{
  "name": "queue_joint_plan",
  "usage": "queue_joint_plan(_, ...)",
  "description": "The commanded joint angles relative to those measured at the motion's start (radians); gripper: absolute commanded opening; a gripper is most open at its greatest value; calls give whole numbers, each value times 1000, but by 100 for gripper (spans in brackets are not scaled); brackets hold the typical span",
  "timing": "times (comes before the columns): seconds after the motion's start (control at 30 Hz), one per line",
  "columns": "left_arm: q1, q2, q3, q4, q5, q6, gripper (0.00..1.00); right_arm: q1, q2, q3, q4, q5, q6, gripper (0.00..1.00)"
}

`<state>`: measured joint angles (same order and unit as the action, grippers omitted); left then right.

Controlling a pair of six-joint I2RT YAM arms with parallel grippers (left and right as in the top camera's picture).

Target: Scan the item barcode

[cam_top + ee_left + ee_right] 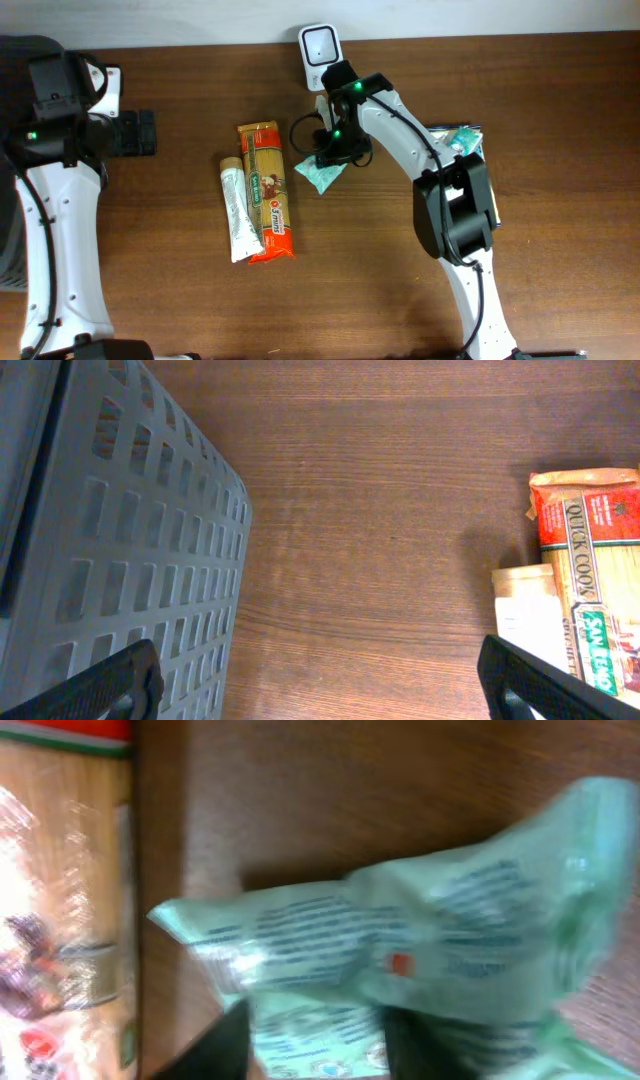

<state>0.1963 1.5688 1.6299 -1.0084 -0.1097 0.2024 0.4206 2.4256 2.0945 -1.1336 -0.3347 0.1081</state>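
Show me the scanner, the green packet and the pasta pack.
scanner (319,46), overhead view, its white face.
green packet (400,940), right wrist view, printed middle.
pasta pack (270,190), overhead view, label centre.

left arm (50,230): white rounded shells between black joint housings, over the left end of the table (200,320).
left arm lamp (33,135): one small green light on the black upper joint.
left gripper (330,695): black, with finely ridged fingers (110,685).
right arm (400,125): white tapered shells and a large glossy black joint block, nearer the table's right end.
right arm lamps (338,133): two green lights on the black wrist.
cable (303,130): thin black loop beside that wrist.
right gripper (330,1055): dark fingers (225,1045), blurred.
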Motion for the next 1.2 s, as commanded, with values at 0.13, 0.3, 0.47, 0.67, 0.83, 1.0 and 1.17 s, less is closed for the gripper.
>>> queue_joint_plan(0.13,5,-11,14,1,-3,13,99,-32,13,293,-300,54,-77,54)
queue_joint_plan(0.3,5,-11,14,1,-3,13,99,-90,20,465,-240,181,-242,81)
queue_joint_plan(0.47,5,-11,14,1,-3,13,99,-173,124,422,-224,-98,-524,84)
queue_joint_plan(0.67,5,-11,14,1,-3,13,99,-187,219,419,-240,-140,-541,83)
queue_joint_plan(0.83,5,-11,14,1,-3,13,99,-186,232,381,-324,-153,-537,56)
queue_joint_plan(1.0,5,-11,14,1,-3,13,99,-184,232,380,-475,-211,-537,45)
queue_joint_plan(1.17,5,-11,14,1,-3,13,99,-188,227,409,-534,-220,-538,43)
